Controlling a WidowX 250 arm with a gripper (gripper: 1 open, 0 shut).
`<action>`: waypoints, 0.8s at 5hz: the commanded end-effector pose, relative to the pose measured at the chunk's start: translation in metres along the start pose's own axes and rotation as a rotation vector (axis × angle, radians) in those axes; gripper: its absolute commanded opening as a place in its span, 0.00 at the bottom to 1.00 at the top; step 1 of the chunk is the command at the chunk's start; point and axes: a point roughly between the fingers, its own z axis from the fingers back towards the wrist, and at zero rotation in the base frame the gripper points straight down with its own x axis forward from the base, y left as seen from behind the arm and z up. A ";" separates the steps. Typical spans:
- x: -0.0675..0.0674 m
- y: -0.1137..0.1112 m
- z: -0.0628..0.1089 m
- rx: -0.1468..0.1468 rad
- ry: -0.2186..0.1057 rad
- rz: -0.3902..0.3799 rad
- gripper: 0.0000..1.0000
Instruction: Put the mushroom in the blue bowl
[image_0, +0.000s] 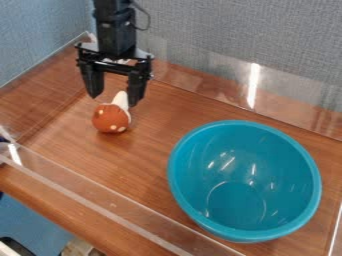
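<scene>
My mushroom (112, 116) lay left of centre, cap toward lower left, stem toward upper right; my jaws (115, 90) stood apart.

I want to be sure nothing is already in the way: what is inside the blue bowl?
Nothing shows inside the blue bowl, only light reflections on its inner surface. Its opening faces the camera, though the table right beneath it is covered.

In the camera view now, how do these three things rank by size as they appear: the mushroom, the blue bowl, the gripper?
1. Blue bowl, clearly the largest
2. Gripper, fingers included
3. Mushroom, the smallest
</scene>
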 end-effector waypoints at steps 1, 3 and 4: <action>0.002 0.001 0.002 0.014 -0.039 0.016 1.00; 0.001 -0.011 -0.006 0.031 -0.042 -0.011 1.00; 0.000 -0.016 -0.007 0.033 -0.047 -0.026 1.00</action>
